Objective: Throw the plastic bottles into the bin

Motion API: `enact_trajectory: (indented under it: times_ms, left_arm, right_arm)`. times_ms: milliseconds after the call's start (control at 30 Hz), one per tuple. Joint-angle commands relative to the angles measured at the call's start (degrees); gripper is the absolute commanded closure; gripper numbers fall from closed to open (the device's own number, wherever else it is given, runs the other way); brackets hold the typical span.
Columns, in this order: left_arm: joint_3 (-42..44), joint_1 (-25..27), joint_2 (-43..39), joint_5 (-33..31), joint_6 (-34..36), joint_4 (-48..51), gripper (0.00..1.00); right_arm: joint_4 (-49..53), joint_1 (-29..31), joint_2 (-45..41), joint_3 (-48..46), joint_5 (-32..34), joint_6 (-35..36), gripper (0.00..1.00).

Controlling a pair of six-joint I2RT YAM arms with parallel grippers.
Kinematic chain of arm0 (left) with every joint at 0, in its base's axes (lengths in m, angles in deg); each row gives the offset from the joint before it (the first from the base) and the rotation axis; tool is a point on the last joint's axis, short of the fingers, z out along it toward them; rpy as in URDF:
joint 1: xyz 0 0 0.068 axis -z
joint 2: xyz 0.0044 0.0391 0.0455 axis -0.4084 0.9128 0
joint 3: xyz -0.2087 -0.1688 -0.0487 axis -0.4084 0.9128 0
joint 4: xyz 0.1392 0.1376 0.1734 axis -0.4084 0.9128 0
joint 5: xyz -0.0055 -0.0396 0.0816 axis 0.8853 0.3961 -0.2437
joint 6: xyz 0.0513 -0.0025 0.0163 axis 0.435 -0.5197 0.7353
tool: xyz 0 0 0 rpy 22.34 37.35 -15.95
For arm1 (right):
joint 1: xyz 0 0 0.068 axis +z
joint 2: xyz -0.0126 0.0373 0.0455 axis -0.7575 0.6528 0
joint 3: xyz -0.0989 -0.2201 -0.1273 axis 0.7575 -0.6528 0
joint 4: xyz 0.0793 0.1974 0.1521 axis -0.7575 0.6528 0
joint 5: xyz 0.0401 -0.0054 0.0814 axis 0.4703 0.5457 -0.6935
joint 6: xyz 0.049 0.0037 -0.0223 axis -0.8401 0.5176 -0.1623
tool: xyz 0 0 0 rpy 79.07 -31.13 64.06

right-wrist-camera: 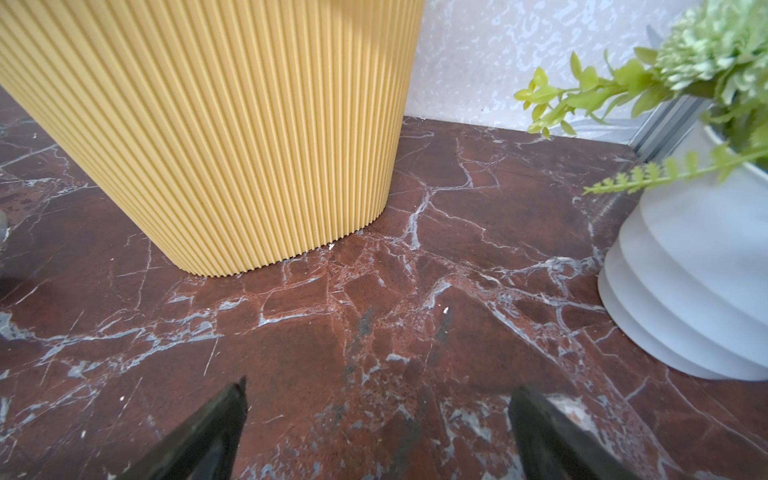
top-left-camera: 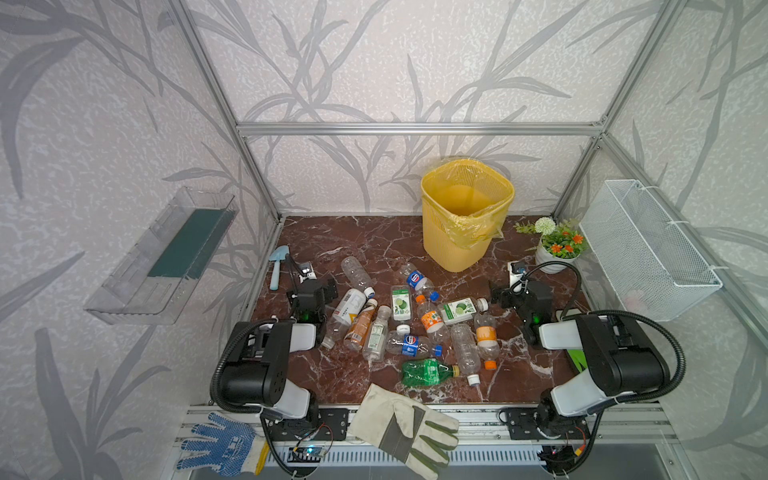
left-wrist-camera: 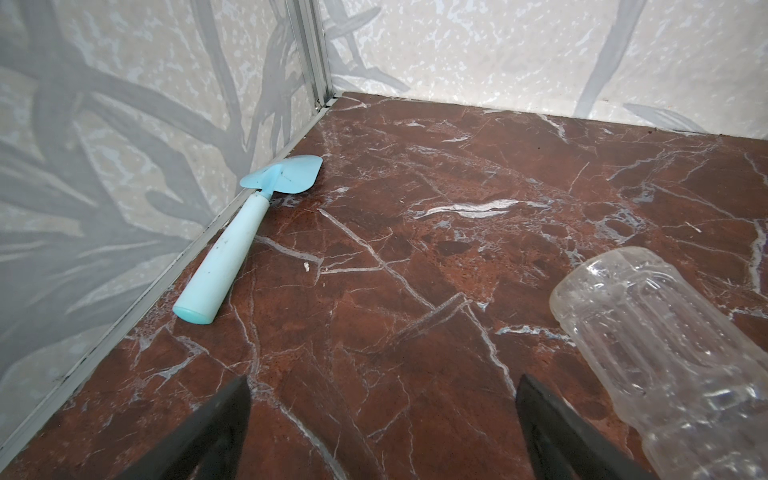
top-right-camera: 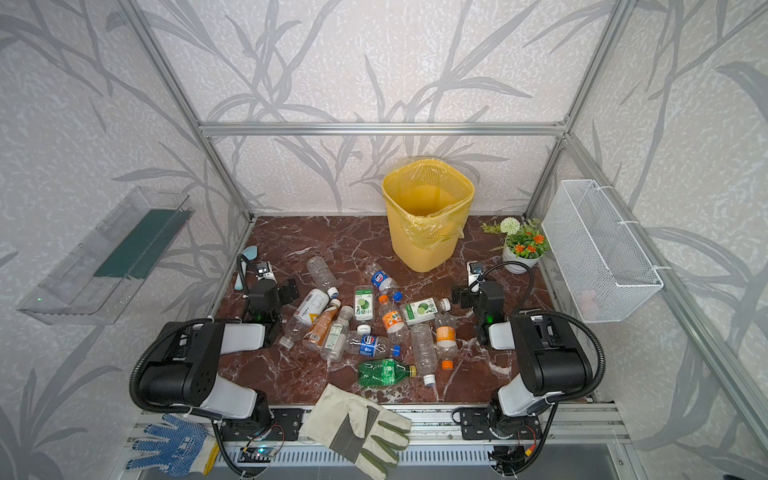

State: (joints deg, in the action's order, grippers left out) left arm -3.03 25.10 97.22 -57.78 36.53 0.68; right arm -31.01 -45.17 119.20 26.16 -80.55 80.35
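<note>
All bottles [top-left-camera: 430, 320] we see lie on the table [top-left-camera: 374, 241]; bin [top-left-camera: 461, 232] looks empty, though its bottom is dim. Left gripper [left-wrist-camera: 382, 380] and right gripper [right-wrist-camera: 379, 385] gape, empty.

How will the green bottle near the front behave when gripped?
The green bottle looks empty, so probably light. Lying on its side on the smooth tabletop, it may roll if nudged. Its thin-looking translucent wall may buckle when squeezed.

leaf-patterned walls [top-left-camera: 374, 62], red marble floor [top-left-camera: 374, 237], aluminium frame [top-left-camera: 415, 128].
</note>
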Motion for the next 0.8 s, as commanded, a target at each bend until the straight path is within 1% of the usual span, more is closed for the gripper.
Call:
enact_trajectory:
  times_ms: [0, 33, 67, 133, 167, 200, 233, 267, 333, 400, 467, 567, 600, 667, 733, 767]
  left_arm:
    - [-1.1, -0.2, 0.6, -1.1, 0.8, -1.2, 0.03]
    - [-1.0, -0.2, 0.6, -1.1, 0.8, -1.2, 0.06]
    - [-1.0, -0.2, 0.6, -1.1, 0.8, -1.2, 0.09]
    - [-0.8, -0.2, 0.3, -1.2, 0.9, -2.0, 0.15]
    - [-1.0, -0.2, -0.9, -2.1, 1.0, -1.7, 0.16]
    - [-1.8, -0.3, -2.8, -2.5, 0.9, 1.6, 0.17]
    - [-3.9, -0.2, -5.9, -2.9, 0.2, 9.3, 0.17]
    - [-5.8, -0.2, -8.4, -3.0, 0.2, 14.4, 0.19]
    - [-7.5, 0.1, -12.3, -3.7, -1.0, 18.0, 0.19]
    - [-10.4, 0.1, -15.5, -3.3, -3.8, 22.7, 0.19]
    - [-15.7, 0.2, -17.2, -2.5, -7.8, 31.2, 0.19]
    - [-26.0, 0.4, -18.6, -0.1, -12.6, 47.6, 0.19]
    - [-29.2, 0.4, -18.9, 0.9, -13.9, 52.7, 0.19]
    - [-34.0, 0.4, -19.7, 5.0, -14.9, 60.1, 0.19]
    - [-37.5, 0.5, -20.1, 10.2, -13.8, 65.7, 0.19]
    - [-38.9, 0.5, -20.4, 12.3, -12.7, 68.3, 0.19]
  right_arm:
    - [-1.6, -0.1, 0.4, 1.1, -0.6, -0.7, 0.01]
    - [-1.7, -0.1, 0.4, 1.1, -0.6, -0.6, 0.00]
    - [-1.7, -0.1, 0.4, 1.1, -0.6, -0.7, 0.02]
    - [-1.8, -0.1, 0.3, 1.0, -0.5, -0.5, 0.08]
    - [-2.2, -0.1, 0.0, 0.8, -0.2, -0.6, 0.10]
    - [-0.3, -0.1, -1.6, 1.4, 0.6, -1.1, 0.11]
    - [6.2, -0.1, -4.9, 3.4, 1.9, -1.6, 0.12]
    - [12.5, -0.1, -7.1, 5.6, 2.9, -1.9, 0.14]
    - [22.2, 0.0, -10.6, 9.8, 4.9, -2.5, 0.17]
    - [28.3, 0.2, -13.4, 13.1, 8.1, -5.9, 0.17]
    - [35.7, 0.6, -16.3, 16.6, 11.1, -9.8, 0.17]
    - [50.9, 1.2, -20.2, 22.4, 11.2, -17.8, 0.17]
    - [54.8, 1.5, -21.4, 23.4, 11.1, -20.2, 0.17]
    - [62.2, 2.8, -23.9, 24.4, 9.6, -24.2, 0.17]
    - [68.7, 5.3, -27.0, 24.8, 10.1, -25.5, 0.18]
    - [72.0, 7.2, -28.3, 25.1, 11.8, -25.5, 0.18]
